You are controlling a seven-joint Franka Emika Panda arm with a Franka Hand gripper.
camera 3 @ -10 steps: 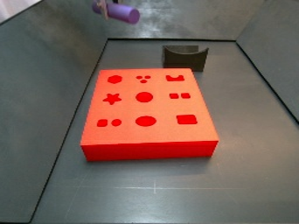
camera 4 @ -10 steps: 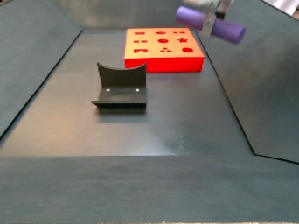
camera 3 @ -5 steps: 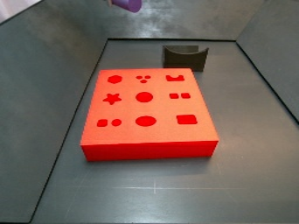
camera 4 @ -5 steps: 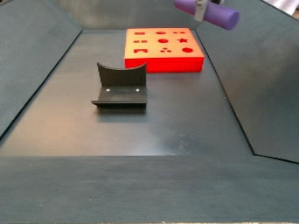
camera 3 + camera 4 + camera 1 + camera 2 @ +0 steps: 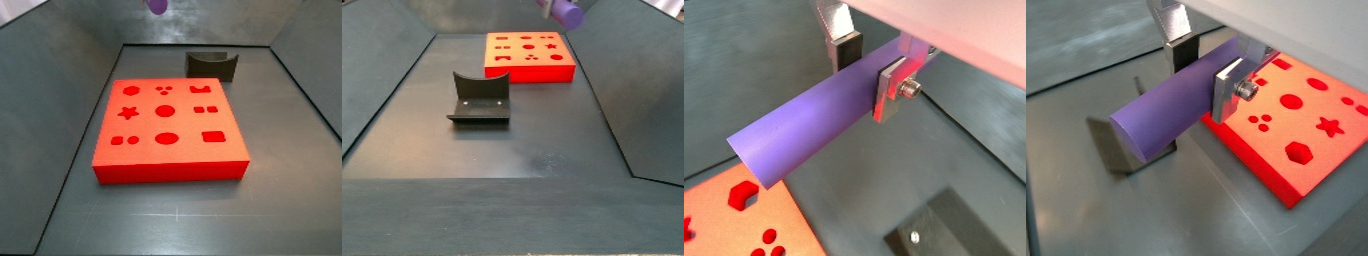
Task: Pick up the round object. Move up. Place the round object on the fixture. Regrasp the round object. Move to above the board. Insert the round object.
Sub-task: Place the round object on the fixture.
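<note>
My gripper (image 5: 869, 68) is shut on the purple round object (image 5: 811, 128), held crosswise between the silver fingers (image 5: 1227, 90), high above the floor. In both side views only the peg's end and a bit of a fingertip show at the top edge (image 5: 158, 6) (image 5: 569, 11); the rest of the gripper is out of those frames. The red board (image 5: 166, 128) with shaped holes lies flat on the floor, also seen in both wrist views (image 5: 1304, 115) (image 5: 731, 222). The dark fixture (image 5: 480, 99) with its curved notch stands apart from the board, empty.
Grey sloping walls enclose the dark floor (image 5: 516, 150). The fixture also shows behind the board in a side view (image 5: 213, 65) and below the peg in a wrist view (image 5: 1120, 152).
The gripper with the peg has risen: the peg moved upward until it is nearly out of both side views. Board and fixture have not moved.
</note>
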